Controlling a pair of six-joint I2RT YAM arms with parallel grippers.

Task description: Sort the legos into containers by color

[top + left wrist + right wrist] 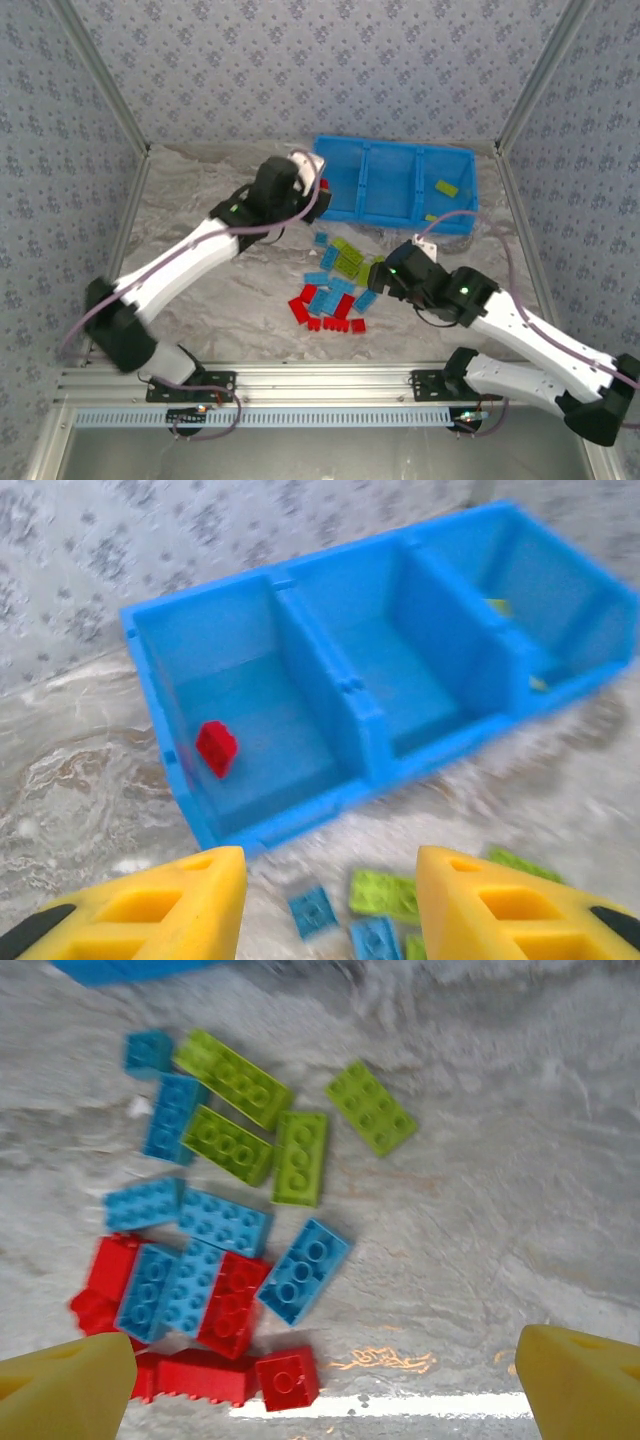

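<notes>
While your left gripper (pixel 330 880) hangs just short of the blue tray (pixel 352 695), its yellow fingers stand apart with nothing between them, so it's open and empty. One red brick (pixel 216 748) sits in the compartment ahead and to the left of those fingers, close to that compartment's outer wall. A yellow-green brick (pixel 498 606) lies in the farthest compartment, ahead and to the right.

Your right gripper (pixel 325 1380) is spread wide, also empty, with the loose legos (pixel 225 1222) ahead and mostly left of its centre on the table (pixel 500 1210).

Risks from here:
- The pile is tight. Red and light blue bricks touch side by side, maybe interlocked, so closing on one could lift or drag a neighbour of the wrong colour into a compartment.
- Wide jaws coming down here could shove bricks apart or flip one on edge — harder to pinch.
- The left fingers are near the tray's front wall, so a low sweep back could hook it and shift the tray.
- Both arms will want the same pile. Send them together and the wrists may clash.
</notes>
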